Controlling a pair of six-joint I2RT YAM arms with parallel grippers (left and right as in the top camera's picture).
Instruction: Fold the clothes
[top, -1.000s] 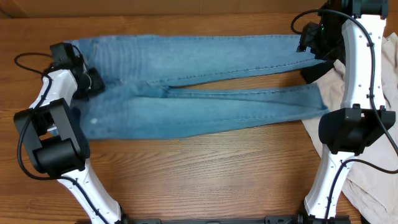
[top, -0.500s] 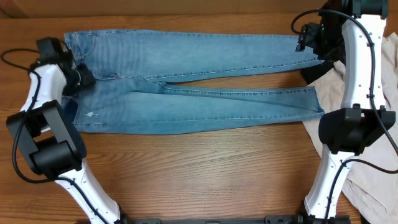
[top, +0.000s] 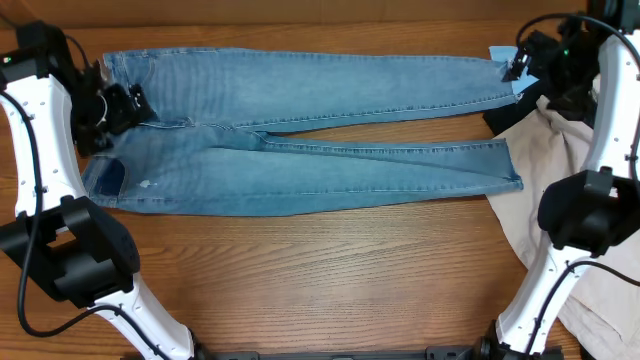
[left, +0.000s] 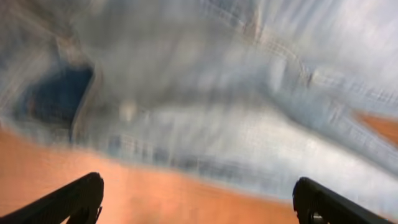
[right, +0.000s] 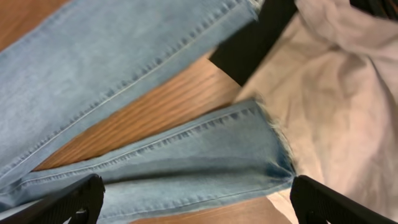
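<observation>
Wooden table (top: 320, 280) is bearing the jeans (top: 330, 85), lying flat, legs splayed, not yet folded. By the waistband (top: 110, 65) the left gripper (left: 196, 190) is hovering, the right gripper (right: 196, 186) over the hems (right: 277, 146), both spread wide and empty. Next, I judge, each is needing to pinch an edge

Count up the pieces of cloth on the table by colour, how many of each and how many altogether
Light-blue denim jeans: 1
Beige garment: 1
Black garment: 1
Small bright-blue cloth: 1
Total: 4
</observation>
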